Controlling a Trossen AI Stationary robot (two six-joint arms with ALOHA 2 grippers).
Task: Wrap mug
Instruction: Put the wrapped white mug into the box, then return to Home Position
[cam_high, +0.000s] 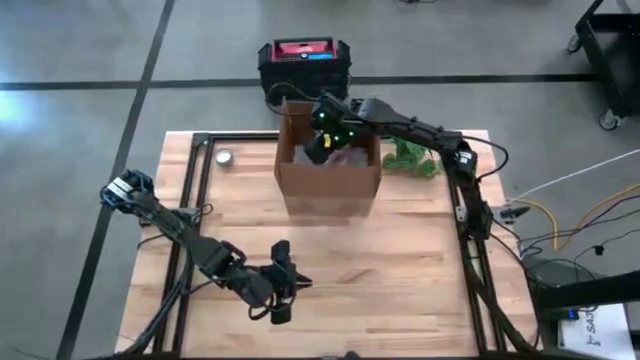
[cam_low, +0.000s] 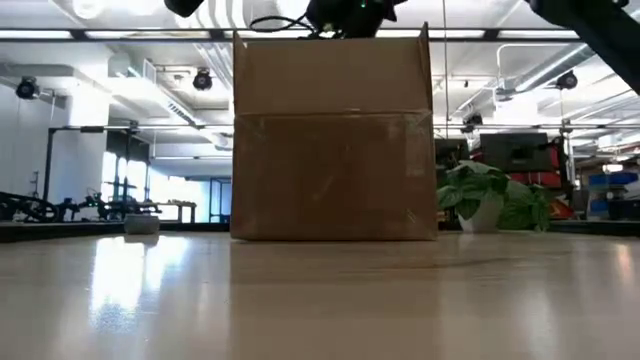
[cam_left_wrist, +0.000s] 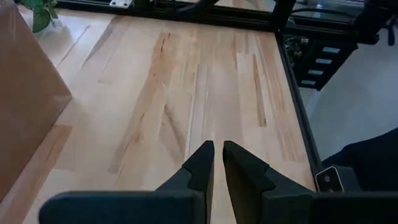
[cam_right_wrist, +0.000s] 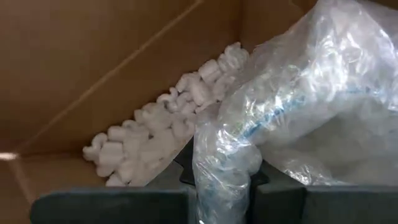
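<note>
A brown cardboard box (cam_high: 330, 185) stands open at the table's far middle and fills the centre of the low view (cam_low: 333, 140). My right gripper (cam_high: 318, 150) reaches down into it and is shut on a bundle of clear bubble wrap (cam_right_wrist: 298, 106) that lies on white packing peanuts (cam_right_wrist: 168, 130). The mug is hidden; only the wrap shows. My left gripper (cam_high: 290, 280) waits low near the table's front edge, its fingers (cam_left_wrist: 202, 163) shut with nothing between them. My right gripper (cam_right_wrist: 221, 168) pinches a bunched fold of the bubble wrap (cam_right_wrist: 217, 140) between its two fingers, at the bundle's edge. It comes from above, slanting down into the box. The rest of the bundle lies against the peanuts and the box's wall.
A green plant (cam_high: 412, 160) stands right of the box. A small round grey thing (cam_high: 224, 157) lies at the far left. A black and red case (cam_high: 304, 62) sits on the floor beyond the table. Bare wood stretches in front of the box.
</note>
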